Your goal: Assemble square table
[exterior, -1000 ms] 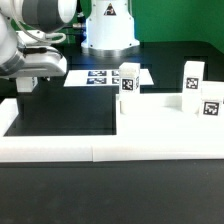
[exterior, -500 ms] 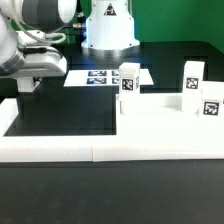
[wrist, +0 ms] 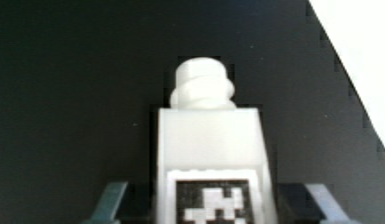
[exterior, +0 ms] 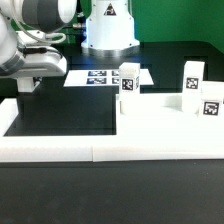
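Note:
The white square tabletop lies at the exterior view's right, against the border wall. Three tagged white leg posts show at it: one at its back-left corner, one further right along the back, and one at the right. In the wrist view a fourth leg post lies on the black table with its tag up and its rounded screw tip pointing away. My gripper straddles it, jaws closed on the post. In the exterior view the gripper is low at the left, and this leg's white end shows below it.
The long low white border wall runs along the front and up the left side. The marker board lies at the back by the white robot base. A white edge crosses one side of the wrist view.

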Robot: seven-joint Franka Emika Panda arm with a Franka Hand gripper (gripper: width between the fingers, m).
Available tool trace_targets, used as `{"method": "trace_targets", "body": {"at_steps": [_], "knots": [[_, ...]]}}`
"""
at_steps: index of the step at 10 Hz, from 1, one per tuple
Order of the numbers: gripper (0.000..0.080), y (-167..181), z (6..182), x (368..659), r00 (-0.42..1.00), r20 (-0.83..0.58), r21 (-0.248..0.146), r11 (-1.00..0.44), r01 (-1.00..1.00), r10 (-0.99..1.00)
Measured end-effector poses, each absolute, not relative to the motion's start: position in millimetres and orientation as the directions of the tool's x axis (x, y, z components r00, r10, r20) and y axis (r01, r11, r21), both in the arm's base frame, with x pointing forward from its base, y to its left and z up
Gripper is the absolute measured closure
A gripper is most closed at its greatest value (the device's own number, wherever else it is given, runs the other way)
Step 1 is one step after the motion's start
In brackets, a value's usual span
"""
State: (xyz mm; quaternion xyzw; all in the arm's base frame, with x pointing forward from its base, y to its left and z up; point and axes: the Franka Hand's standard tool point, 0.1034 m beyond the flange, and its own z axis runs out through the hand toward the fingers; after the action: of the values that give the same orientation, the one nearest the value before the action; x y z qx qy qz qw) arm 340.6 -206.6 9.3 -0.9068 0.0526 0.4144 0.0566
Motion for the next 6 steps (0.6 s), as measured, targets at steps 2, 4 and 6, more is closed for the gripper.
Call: {"method": "trace_targets", "body": {"at_steps": [2,4,6], "knots": [[0.0514,-206.6,9.3,340.6,0.651,-0.757,-0.059,-0.988,-0.142,-0.049],[0.0514,-206.6,9.3,340.6,0.651,-0.757,-0.059,-0.988,-0.142,-0.049],[0.0514,-206.6,9.3,340.6,0.651,-0.757,-0.059,-0.988,-0.142,-0.049]]}}
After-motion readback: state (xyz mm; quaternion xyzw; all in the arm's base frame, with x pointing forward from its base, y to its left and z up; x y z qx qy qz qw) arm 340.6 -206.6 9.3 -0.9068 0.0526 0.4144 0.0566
